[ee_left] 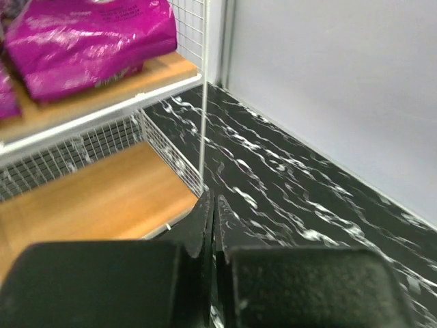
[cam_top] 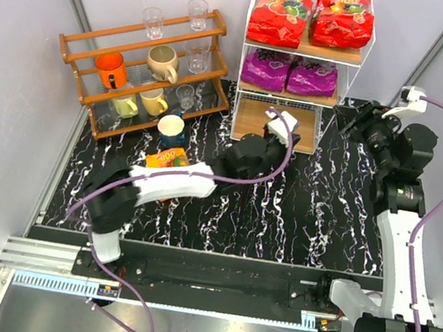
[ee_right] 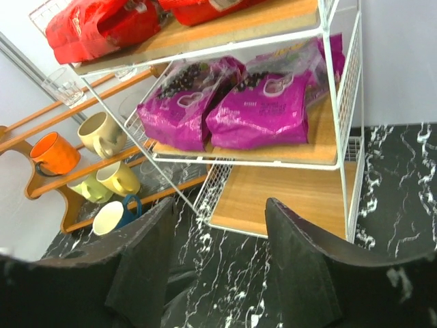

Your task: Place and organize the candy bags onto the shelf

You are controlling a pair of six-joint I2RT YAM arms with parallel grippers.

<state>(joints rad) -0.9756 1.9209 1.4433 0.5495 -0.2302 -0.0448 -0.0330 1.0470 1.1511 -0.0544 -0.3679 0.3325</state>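
The shelf (cam_top: 350, 56) stands at the back. Two red candy bags (cam_top: 280, 18) (cam_top: 342, 21) lie on its top tier and two purple ones (cam_top: 266, 68) (cam_top: 312, 78) on the middle tier. The bottom tier (cam_top: 254, 117) is bare. An orange-yellow bag (cam_top: 168, 158) lies on the table, partly under my left arm. My left gripper (cam_top: 280, 123) is shut and empty at the front of the bottom tier; in the left wrist view (ee_left: 212, 198) the jaws are pressed together. My right gripper (cam_top: 352, 119) is open and empty right of the shelf, facing the purple bags (ee_right: 266, 109).
A low brown rack (cam_top: 136, 70) with mugs and glasses stands at the back left. A blue mug (cam_top: 171, 131) sits on the table in front of it, just behind the orange-yellow bag. Grey walls close the table at the back and sides.
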